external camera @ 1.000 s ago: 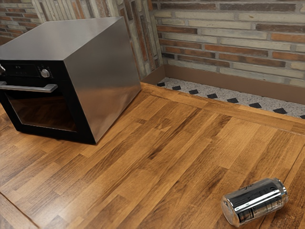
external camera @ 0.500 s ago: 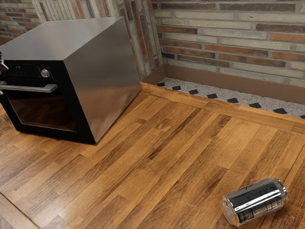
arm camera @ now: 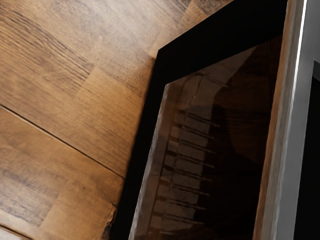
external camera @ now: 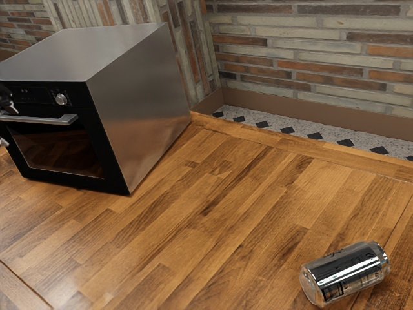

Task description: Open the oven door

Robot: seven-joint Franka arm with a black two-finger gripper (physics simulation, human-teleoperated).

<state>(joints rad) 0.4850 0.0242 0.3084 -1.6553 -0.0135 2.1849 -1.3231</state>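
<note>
The black gripper [external camera: 6,100], cut off at the exterior view's left edge, is near the silver bar handle [external camera: 48,119]; I can't tell its opening or hold. The black-framed glass door [external camera: 58,152] is shut on the boxy steel oven [external camera: 139,110]. The brown plank desk [external camera: 206,213] meets brick walls [external camera: 310,48]; a silver can [external camera: 345,273] lies well apart.

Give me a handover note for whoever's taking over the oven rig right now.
Tool: beside the handle, at the exterior view's left edge; whether it grips, I can't tell.
Things: oven on the table; metallic can lying on its side, well away from it.
Done: tool brought to the handle; door looks shut.
Left: confirm or take a grip, then pull the door open.
</note>
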